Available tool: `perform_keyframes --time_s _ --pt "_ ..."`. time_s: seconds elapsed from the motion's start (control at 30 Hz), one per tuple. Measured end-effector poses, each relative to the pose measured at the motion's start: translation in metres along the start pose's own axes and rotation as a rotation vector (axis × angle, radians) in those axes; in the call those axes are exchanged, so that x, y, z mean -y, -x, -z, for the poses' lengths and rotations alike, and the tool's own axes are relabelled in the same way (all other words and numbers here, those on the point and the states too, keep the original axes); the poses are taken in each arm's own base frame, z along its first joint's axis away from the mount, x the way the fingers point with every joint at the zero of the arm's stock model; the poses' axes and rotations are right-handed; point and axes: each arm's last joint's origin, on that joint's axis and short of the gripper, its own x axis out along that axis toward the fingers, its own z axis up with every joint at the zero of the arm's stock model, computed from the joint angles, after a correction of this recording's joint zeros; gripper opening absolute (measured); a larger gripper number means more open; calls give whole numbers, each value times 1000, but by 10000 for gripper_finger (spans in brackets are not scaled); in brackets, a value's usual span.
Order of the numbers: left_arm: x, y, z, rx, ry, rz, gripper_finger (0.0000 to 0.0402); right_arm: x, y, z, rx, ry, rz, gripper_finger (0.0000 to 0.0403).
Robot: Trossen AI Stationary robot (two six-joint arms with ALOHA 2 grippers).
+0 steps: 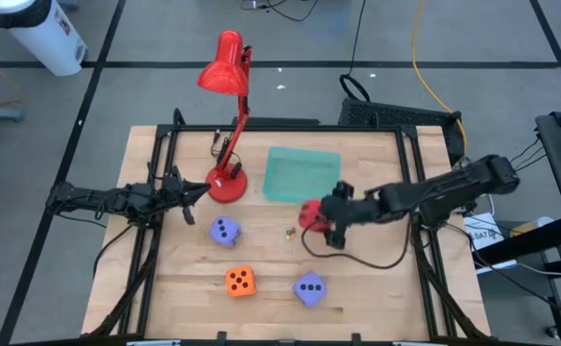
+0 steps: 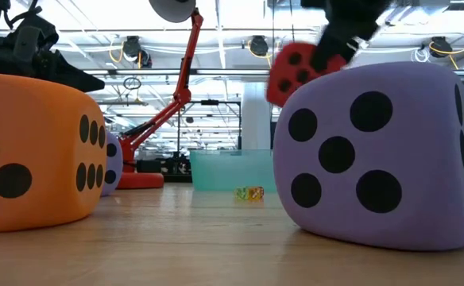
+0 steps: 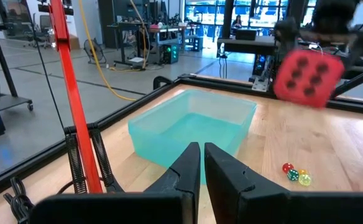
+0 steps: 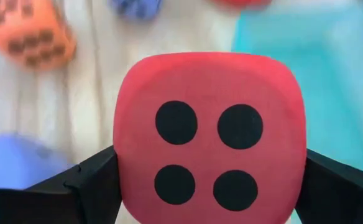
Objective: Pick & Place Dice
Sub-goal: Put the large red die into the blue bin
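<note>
The red die [image 1: 310,215] is in my right gripper [image 1: 321,223], lifted near the teal tray's [image 1: 302,176] near right corner; it also shows in the low view [image 2: 295,70] and the left wrist view [image 3: 307,77]. On the table rest the orange die [image 1: 240,281] and two purple-blue dice [image 1: 225,231] [image 1: 309,288]. My left gripper [image 3: 201,163] is shut and idle at the table's left, by the lamp base [image 1: 228,183]. My right gripper pinches the red die between its two fingers [image 4: 88,183], one on each of two opposite side faces [image 4: 127,180]. The four-pip face [image 4: 206,149] looks back at the wrist camera. The die is lifted clear of the table, tilted in the low view.
A red desk lamp [image 1: 225,77] stands on the table left of the tray. A few tiny coloured dice [image 1: 288,232] lie on the wood near the middle. A black cable [image 1: 357,259] hangs in a loop from the right arm. Black frame rails edge the table.
</note>
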Motion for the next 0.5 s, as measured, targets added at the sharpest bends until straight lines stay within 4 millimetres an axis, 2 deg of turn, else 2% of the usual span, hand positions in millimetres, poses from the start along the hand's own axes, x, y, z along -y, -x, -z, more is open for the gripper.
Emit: perform_keyframes --time_s 0.1,0.2,0.33,0.5 --pt "0 0 0 0 0 0 31 24 12 -14 103 42 60 354" --pt "0 0 0 0 -7 -1 31 51 10 -21 100 97 134 354" --pt "0 0 0 1 -19 -1 31 86 -19 -19 -39 173 149 355" --pt "0 0 0 1 -22 -1 31 114 -52 -11 -189 215 146 362"
